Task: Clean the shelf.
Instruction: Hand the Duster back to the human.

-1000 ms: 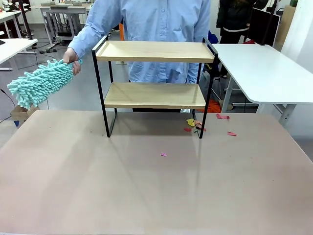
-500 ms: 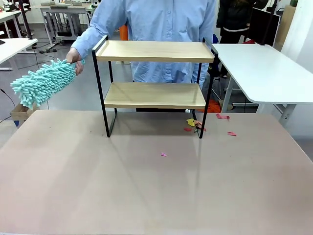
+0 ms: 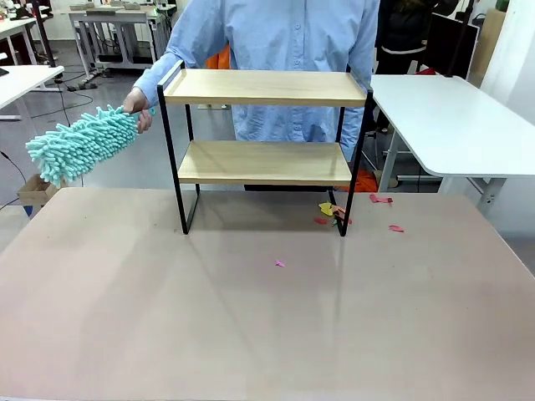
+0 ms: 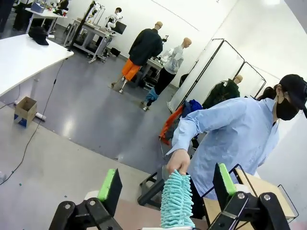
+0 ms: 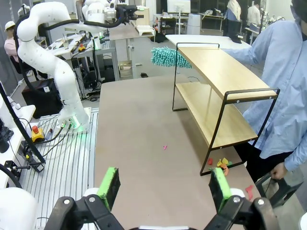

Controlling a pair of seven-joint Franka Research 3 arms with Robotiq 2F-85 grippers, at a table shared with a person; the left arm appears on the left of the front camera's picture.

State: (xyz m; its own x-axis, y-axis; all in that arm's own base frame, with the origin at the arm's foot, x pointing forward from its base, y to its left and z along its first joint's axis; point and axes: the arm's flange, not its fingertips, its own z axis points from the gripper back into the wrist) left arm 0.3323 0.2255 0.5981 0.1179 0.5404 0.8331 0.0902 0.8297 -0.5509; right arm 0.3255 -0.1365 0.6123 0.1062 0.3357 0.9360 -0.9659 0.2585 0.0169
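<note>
The person's hand (image 3: 138,109) is holding a teal duster (image 3: 82,144) just off the shelf (image 3: 263,88), standing at the tabletop's far edge, likely readying a sweep, while both grippers' jaws are waiting spread, empty.

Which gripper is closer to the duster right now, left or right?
Left. The left gripper looks straight at the duster in the person's hand. The right gripper sits back across the table, duster just past the shelf's far end.

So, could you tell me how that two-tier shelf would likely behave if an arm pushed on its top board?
The shelf stands tall on thin black legs, so a high push may well tip it. The open frame and two slim boards suggest it is light, so it may instead slide on the smooth table.
</note>
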